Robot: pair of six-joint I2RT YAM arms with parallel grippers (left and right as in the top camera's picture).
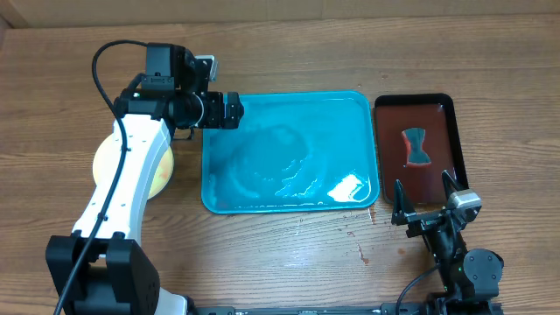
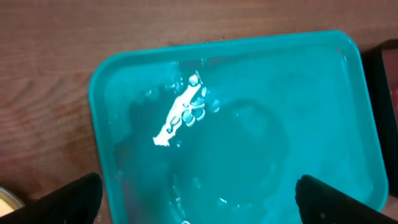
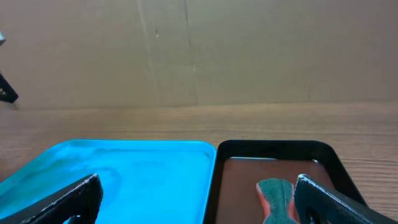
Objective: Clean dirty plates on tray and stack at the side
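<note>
The teal tray [image 1: 293,149] lies mid-table, wet and with no plates on it; it also shows in the left wrist view [image 2: 236,124] and the right wrist view [image 3: 124,171]. A plate [image 1: 103,164] with a pale yellow-green rim lies on the table left of the tray, mostly hidden under my left arm; I cannot tell how many are stacked there. My left gripper [image 1: 233,109] [image 2: 199,196] is open and empty over the tray's far left corner. My right gripper [image 1: 424,203] [image 3: 202,199] is open and empty, near the table's front right, just in front of the black-rimmed tray.
A narrow black-rimmed dark reddish tray [image 1: 437,114] [image 3: 242,180] stands right of the teal tray. On it lies a green-and-orange sponge [image 1: 417,147] [image 3: 277,196]. A cardboard wall [image 3: 199,50] rises behind the table.
</note>
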